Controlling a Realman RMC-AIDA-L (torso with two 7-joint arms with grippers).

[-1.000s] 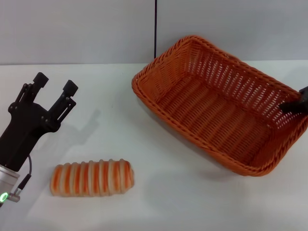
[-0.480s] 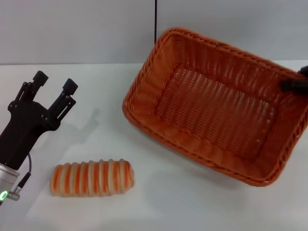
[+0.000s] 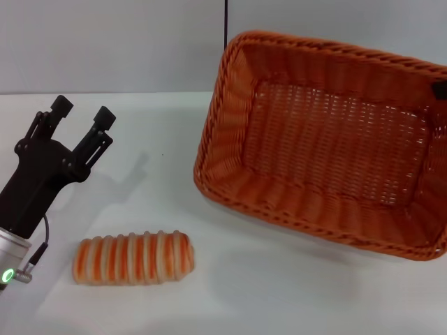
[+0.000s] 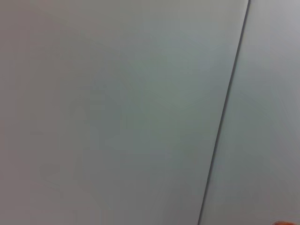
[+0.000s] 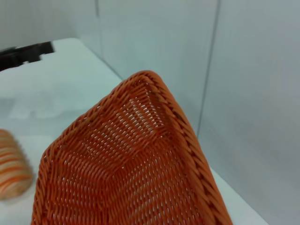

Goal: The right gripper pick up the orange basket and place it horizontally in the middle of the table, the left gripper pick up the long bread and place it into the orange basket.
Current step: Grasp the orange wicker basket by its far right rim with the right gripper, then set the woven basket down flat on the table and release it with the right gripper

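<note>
The orange basket point(image 3: 328, 139) hangs above the right half of the table point(image 3: 160, 139), tipped so its open side faces my head camera. Only a small dark tip of my right gripper point(image 3: 440, 91) shows, at the basket's far right rim, and it is shut on that rim. The right wrist view looks along the basket's woven inside point(image 5: 126, 164). The long bread point(image 3: 134, 257) lies flat near the front left and also shows in the right wrist view point(image 5: 9, 168). My left gripper point(image 3: 83, 110) stands open behind the bread, apart from it, holding nothing.
A grey wall with a dark vertical seam point(image 3: 225, 42) backs the table. The left wrist view holds only that wall and its seam point(image 4: 225, 112), and a sliver of orange at the bottom right corner. Bare white tabletop lies between the bread and the basket.
The basket has risen off the table and tipped up, its opening turning toward the camera and its long side swinging level. The bread has not moved and the left gripper has barely shifted.
</note>
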